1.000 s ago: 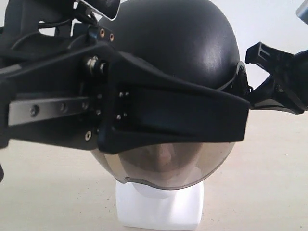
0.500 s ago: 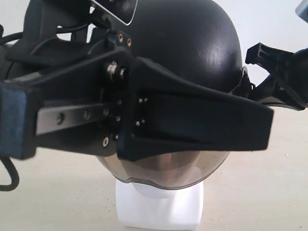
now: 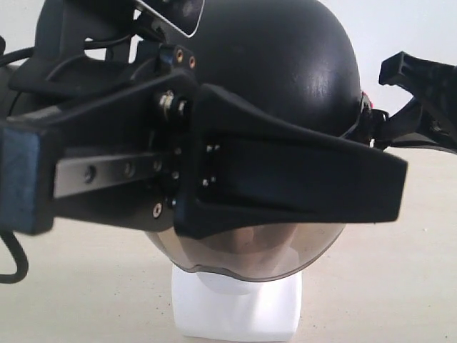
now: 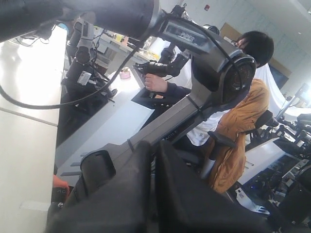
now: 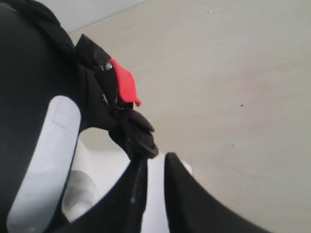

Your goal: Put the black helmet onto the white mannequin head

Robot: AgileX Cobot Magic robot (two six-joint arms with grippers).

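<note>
Black helmet (image 3: 285,64) sits on the white mannequin head (image 3: 235,311) on the counter (image 3: 385,286). The smoky visor (image 3: 257,257) covers the face, and only the blocky neck shows under its lower edge. Open counter shows on both sides of the neck.

Left gripper (image 3: 389,189) lies level across the helmet front, nearest the camera. Its fingers are pressed together with nothing between them. Contact with the shell: cannot tell.

Right gripper (image 5: 154,162) is at the helmet's right rim, near the red buckle (image 5: 124,85). Its fingers are slightly parted and hold nothing, with the strap end (image 5: 138,136) just at one tip.
</note>
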